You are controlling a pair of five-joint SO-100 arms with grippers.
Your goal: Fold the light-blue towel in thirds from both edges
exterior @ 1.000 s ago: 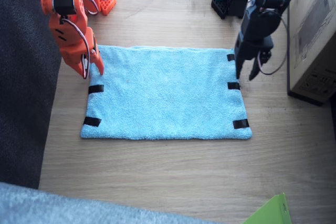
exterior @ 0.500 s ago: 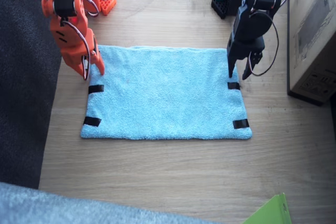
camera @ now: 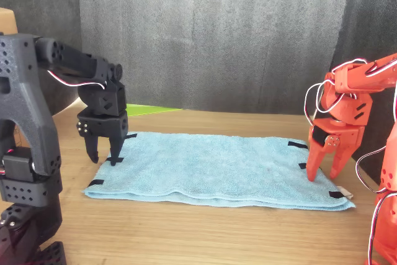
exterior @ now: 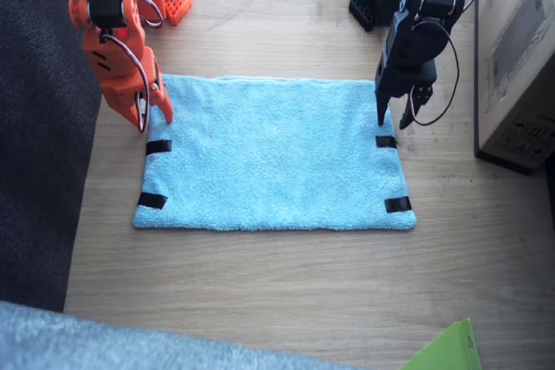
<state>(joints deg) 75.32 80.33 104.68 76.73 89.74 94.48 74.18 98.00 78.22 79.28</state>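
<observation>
Fixed view | left tool [exterior: 395, 119] hides towel [exterior: 273, 162] corner strip | right tool [exterior: 153, 117] likewise

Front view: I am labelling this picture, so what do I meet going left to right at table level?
Left arm's hand → light-blue towel → right arm's hand.
</observation>
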